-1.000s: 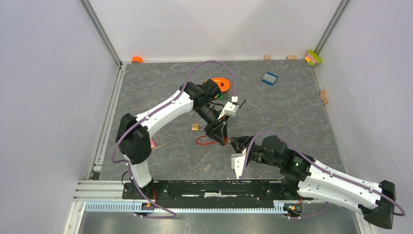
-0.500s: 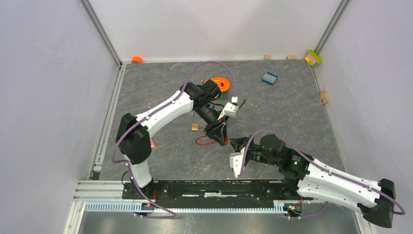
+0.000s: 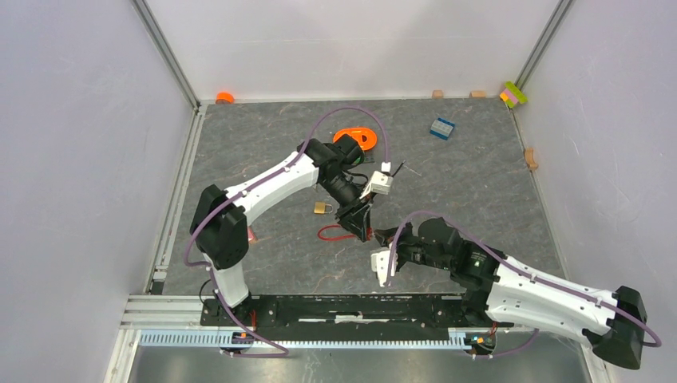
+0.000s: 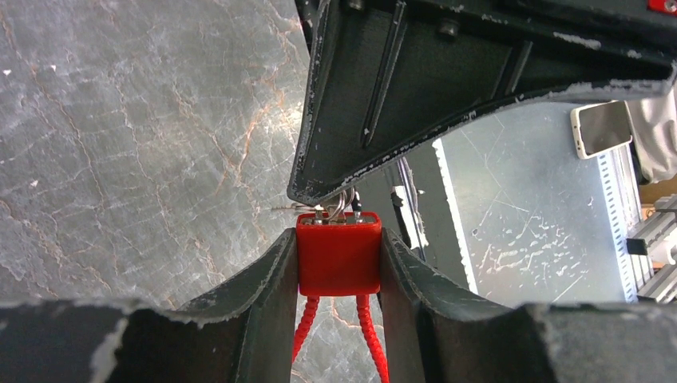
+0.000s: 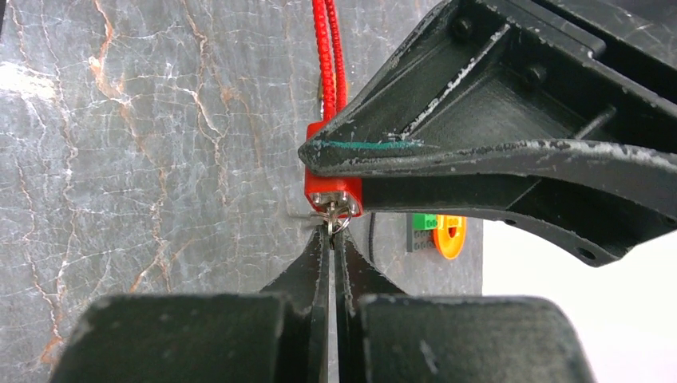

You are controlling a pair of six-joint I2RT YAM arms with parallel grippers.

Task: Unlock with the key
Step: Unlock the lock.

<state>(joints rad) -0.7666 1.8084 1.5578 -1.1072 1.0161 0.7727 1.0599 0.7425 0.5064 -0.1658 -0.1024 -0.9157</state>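
Three pale walls (image 3: 359, 48) round grey marbled table (image 3: 479, 183); left claw (image 4: 338, 235) clamps red lock (image 4: 338, 263), right claw (image 5: 334, 239) pinched shut on key (image 5: 335, 217)

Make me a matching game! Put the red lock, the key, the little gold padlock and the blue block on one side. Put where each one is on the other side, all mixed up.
Things:
1. red lock
2. key
3. gold padlock
4. blue block

Places:
A. lying loose beside the left arm
B. far back on the right, nothing touching it
C. squeezed in the jaws of the left gripper
D. pinched by the right gripper at the end of the lock

Pairs: 1-C, 2-D, 3-A, 4-B
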